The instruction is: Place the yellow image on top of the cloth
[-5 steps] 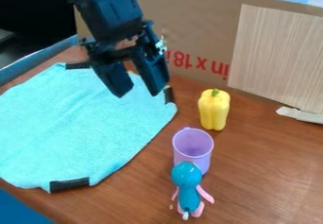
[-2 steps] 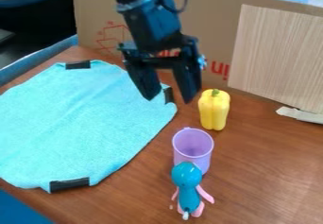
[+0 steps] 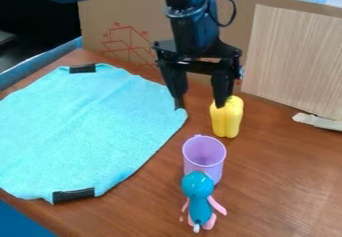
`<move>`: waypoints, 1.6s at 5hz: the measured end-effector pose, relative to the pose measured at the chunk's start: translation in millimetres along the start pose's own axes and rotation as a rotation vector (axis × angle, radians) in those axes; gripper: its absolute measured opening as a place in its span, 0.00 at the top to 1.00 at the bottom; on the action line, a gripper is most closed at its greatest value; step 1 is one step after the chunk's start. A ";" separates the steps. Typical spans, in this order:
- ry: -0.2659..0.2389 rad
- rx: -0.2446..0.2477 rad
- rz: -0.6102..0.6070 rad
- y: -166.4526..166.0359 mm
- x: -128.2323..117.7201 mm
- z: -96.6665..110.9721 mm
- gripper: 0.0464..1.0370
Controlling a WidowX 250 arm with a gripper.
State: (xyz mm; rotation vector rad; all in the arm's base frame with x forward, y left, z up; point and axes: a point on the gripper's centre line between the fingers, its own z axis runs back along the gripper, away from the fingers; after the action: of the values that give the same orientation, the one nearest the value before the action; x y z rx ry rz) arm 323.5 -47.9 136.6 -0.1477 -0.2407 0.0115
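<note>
The black claw (image 3: 200, 101) hangs over the desk (image 3: 274, 181) with its two fingers well apart, and nothing is held between them. It points downward, in the upper part of the view, near the corner of the cloth (image 3: 87, 126). One finger is in front of the top of the yellow pepper (image 3: 227, 121) and covers a bit of it; I cannot tell whether they touch. The other finger is beside the edge of the cloth.

The yellow pepper is upright on the desk, to the right of the cloth and apart from it. The cloth is light blue and lies spread on the left part of the desk, with black strips (image 3: 73, 195) at its edges.

Nearer to the camera than the pepper there is a purple cup (image 3: 204, 153), which stands with its opening up. Just in front of this cup is a small toy figure (image 3: 199, 208) with a blue head and pink limbs, and it hides the lower part of the cup. Behind the desk stands brown cardboard (image 3: 137, 16) with red marks, and a light wood-patterned panel (image 3: 294, 61) is against it.
</note>
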 end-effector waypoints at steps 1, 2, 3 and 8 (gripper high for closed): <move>-0.004 0.030 0.042 -5.1 23.1 -16.0 0.04; -0.003 0.063 0.089 -3.1 43.2 -27.4 0.04; 0.010 0.075 0.112 -2.8 55.5 -36.7 0.04; 0.080 0.111 0.121 -17.6 67.5 -73.8 0.38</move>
State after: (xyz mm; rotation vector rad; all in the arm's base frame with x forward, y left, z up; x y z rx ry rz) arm 406.5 -74.0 84.3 -0.0516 -0.1501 0.1390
